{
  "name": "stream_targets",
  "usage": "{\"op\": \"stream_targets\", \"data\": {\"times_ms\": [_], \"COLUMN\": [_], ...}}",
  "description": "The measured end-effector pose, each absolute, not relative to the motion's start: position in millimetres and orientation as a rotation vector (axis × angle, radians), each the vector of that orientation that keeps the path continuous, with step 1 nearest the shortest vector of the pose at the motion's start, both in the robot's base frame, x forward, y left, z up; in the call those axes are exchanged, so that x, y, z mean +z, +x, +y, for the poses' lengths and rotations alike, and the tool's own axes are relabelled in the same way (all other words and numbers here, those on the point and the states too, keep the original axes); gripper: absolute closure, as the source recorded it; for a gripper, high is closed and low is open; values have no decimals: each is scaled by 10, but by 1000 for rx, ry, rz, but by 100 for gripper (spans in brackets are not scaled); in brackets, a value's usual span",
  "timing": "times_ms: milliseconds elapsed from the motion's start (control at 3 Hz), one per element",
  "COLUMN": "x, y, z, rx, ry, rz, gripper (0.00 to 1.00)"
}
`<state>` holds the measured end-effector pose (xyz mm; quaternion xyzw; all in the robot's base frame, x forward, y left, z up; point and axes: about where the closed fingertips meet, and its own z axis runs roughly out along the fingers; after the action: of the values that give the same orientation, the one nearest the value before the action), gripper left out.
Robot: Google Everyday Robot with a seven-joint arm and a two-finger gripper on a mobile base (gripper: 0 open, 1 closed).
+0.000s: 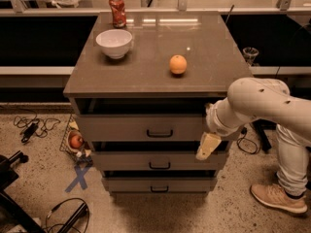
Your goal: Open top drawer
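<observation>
The top drawer (126,128) is the uppermost of three grey-brown drawers in the cabinet, with a small black bar handle (160,133) at its centre. A dark gap shows between its front and the cabinet top. My gripper (206,147) hangs pale and cream-coloured at the right end of the drawer fronts, level with the gap between the top and middle drawers and to the right of the handle. My white arm (252,106) reaches in from the right.
On the cabinet top (214,67) stand a white bowl (114,42), a red can (117,11) and an orange (178,64). A person's leg and shoe (279,198) stand at right. A wire basket (73,140), cables (29,127) and a blue tape X (79,177) lie at left.
</observation>
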<state>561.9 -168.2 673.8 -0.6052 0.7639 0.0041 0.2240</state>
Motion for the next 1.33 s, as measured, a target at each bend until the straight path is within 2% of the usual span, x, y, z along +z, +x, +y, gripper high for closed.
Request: {"op": "stream_targets", "data": {"times_ms": [333,1333], "x": [6607,6605], "y": [5654,5614], "z": [-1641,-1628], "rx": [32,50], "ry": [-1687,-1708], "rz": [2120,2109], "gripper": [14,83]}}
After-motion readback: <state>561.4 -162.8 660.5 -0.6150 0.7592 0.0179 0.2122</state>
